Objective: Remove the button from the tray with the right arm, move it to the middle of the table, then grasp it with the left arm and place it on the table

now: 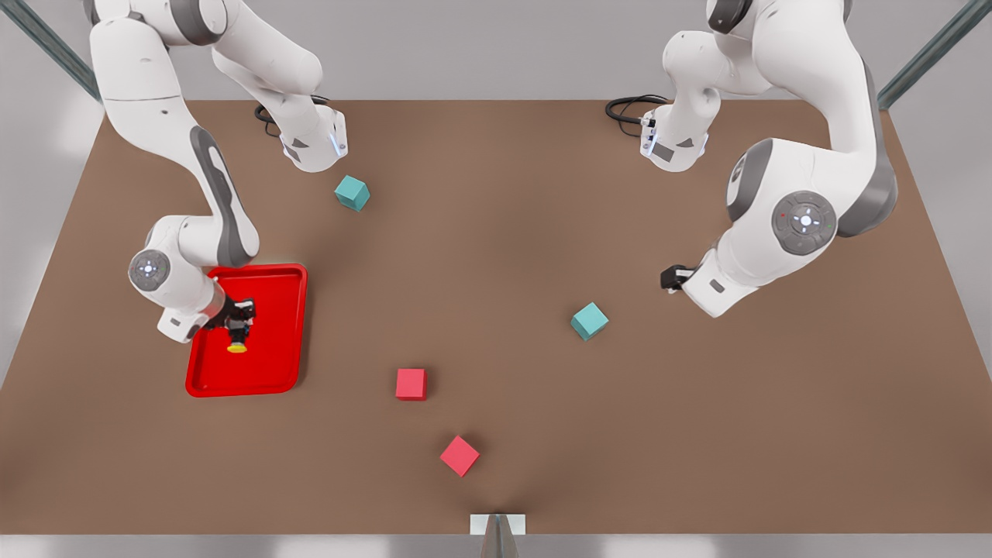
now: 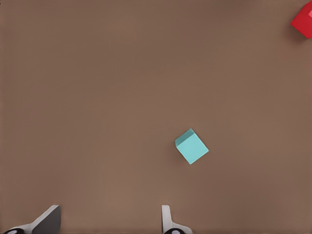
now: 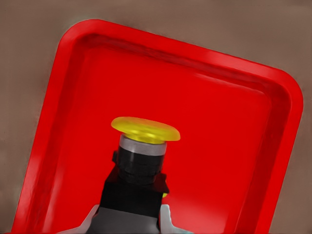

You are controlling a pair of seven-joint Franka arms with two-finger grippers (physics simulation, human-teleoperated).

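- The right gripper [image 1: 235, 324] is over the tray [image 1: 283, 279], at about eight o'clock on the table [image 1: 496, 310], its fingers clamped on the dark body of the button [image 1: 237, 338].
- In the right wrist view the button [image 3: 141, 161] sits between the fingers [image 3: 165, 219], yellow cap pointing away from the hand, red tray [image 3: 273, 146] floor behind it.
- Judged from this, the grasp is made; whether the button is lifted off the tray floor I cannot tell. The carry to the middle, the handover and the set-down remain.
- The left gripper [image 1: 671, 277] waits at about three o'clock, fingers [image 2: 168, 219] spread and empty.
- A teal cube [image 1: 590, 321] lies near the left gripper; another teal cube [image 1: 353, 192] is at eleven o'clock.
- Two red cubes [image 1: 411, 384] [image 1: 459, 455] lie toward six o'clock; the middle looks free.
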